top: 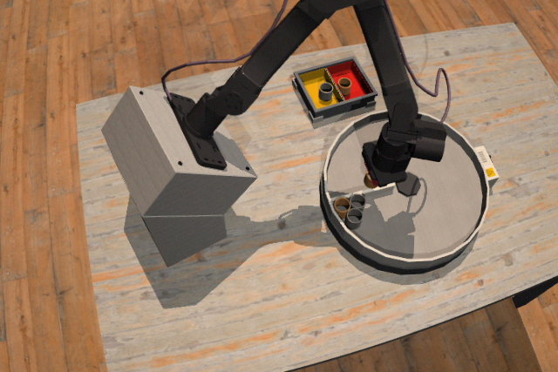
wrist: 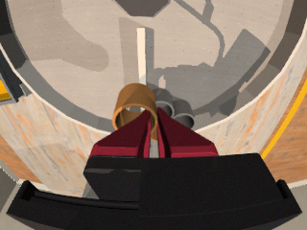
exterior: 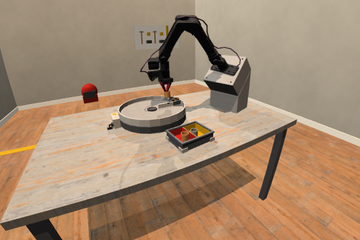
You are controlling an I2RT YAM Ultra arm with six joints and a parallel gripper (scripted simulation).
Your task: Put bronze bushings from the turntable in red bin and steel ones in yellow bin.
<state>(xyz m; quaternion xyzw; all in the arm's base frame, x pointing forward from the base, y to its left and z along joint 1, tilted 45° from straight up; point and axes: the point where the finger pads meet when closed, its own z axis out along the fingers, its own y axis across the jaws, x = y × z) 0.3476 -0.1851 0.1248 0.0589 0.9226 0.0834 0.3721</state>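
Observation:
My gripper is shut on the wall of a bronze bushing and holds it above the grey turntable. The held bushing also shows under the red fingers in the exterior view and partly below the wrist in the top view. On the turntable's near-left rim lie a bronze bushing and two steel bushings, close together. The red bin holds a bronze bushing. The yellow bin holds a steel bushing.
The two bins form one dark-framed tray beside the turntable. A white bar and a dark hub sit on the turntable. The arm's grey pedestal stands at the table's left. A small white control box is attached to the turntable's right side.

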